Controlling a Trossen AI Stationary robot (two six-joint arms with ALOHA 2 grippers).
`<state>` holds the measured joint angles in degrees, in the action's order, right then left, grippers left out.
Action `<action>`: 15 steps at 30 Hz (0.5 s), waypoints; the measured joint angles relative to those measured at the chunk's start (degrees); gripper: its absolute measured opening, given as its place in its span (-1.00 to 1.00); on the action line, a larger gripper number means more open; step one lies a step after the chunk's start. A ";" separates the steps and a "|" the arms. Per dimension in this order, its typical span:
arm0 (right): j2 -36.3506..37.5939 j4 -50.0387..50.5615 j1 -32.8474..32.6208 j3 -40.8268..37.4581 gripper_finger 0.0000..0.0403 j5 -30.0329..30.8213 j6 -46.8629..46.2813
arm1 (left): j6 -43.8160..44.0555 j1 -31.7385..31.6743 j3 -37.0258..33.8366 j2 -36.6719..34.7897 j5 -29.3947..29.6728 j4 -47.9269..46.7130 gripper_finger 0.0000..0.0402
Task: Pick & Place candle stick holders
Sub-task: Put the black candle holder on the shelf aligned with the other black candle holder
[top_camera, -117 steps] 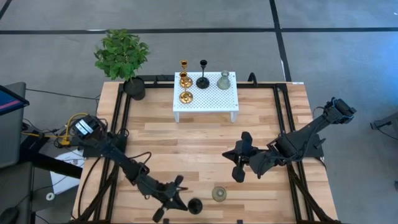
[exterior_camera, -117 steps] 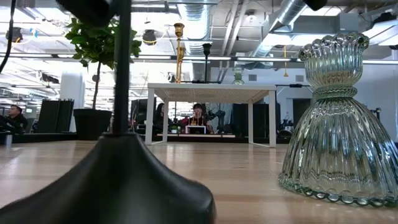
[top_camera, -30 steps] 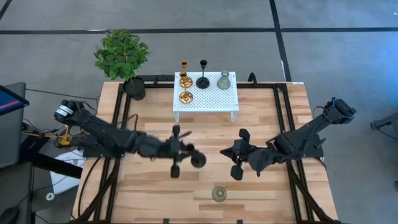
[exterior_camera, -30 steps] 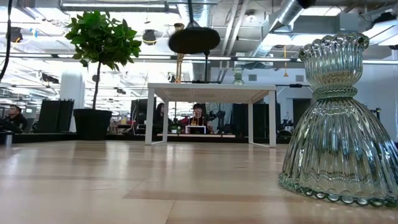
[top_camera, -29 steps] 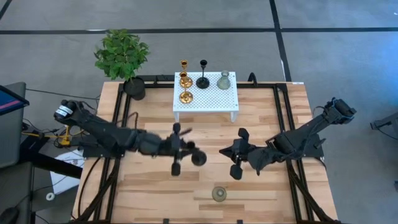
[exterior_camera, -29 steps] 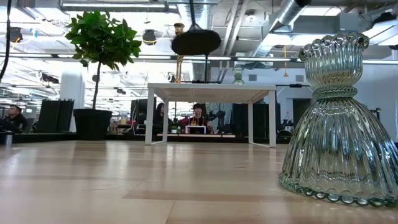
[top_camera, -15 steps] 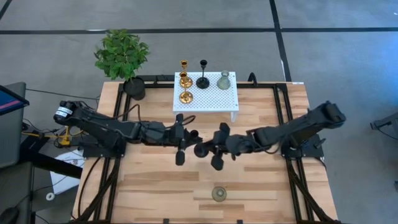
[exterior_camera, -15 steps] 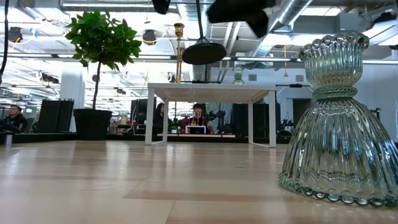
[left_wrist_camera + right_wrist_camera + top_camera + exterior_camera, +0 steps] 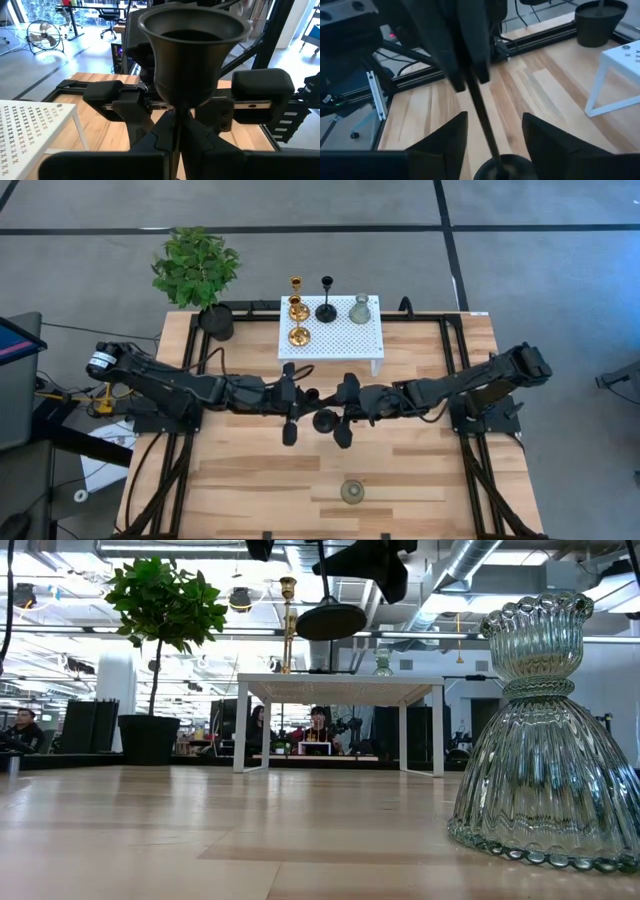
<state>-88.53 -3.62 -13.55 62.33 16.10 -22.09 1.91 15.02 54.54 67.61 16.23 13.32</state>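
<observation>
The left gripper [image 9: 295, 405] is clamped on the thin stem of the black candle stick holder [image 9: 324, 420] and holds it in the air over the middle of the wooden table [image 9: 420, 480], in front of the white perforated stand [image 9: 335, 340]. What has changed in the last second is the right arm: half a second ago it had already reached across to the middle of the table, and now the right gripper [image 9: 342, 412] has barely moved since and sits right at the holder, facing the left gripper. In the right wrist view its two fingers [image 9: 447, 137] stand apart on either side of the stem, with the round base [image 9: 507, 167] between and just beyond them, so it looks open around the stem and not yet gripping, though contact cannot be ruled out from here. This reads as a handover in mid-air: the left arm has brought the piece as far as it will, and the right arm is placed to take it and carry it to the stand, where two gold holders [image 9: 297, 308], a black holder [image 9: 326, 310] and a grey-green glass holder [image 9: 360, 310] already stand. The other ribbed glass holder [image 9: 352, 492] waits alone near the table's front edge, well apart from both arms.
</observation>
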 joint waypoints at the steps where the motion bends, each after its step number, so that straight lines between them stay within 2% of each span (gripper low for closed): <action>1: 0.00 -0.07 0.22 0.00 -0.18 0.02 0.07 | 0.00 -0.01 0.00 0.00 0.01 0.01 -0.94; 9: 0.00 -0.28 0.47 0.03 -0.92 -0.10 4.28 | -0.94 -0.04 0.00 -0.20 1.67 1.43 -0.94; 12: 0.00 -0.39 0.17 0.09 -0.93 0.22 5.20 | -0.96 -0.04 0.00 -0.40 1.83 1.51 -0.92; 15: 0.10 -0.69 0.10 0.12 -0.97 0.24 5.12 | -1.79 -0.06 0.00 -0.74 1.85 1.56 -0.80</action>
<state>-88.43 -4.31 -13.45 62.44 16.34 -16.97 0.12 14.96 54.54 66.87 18.08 14.87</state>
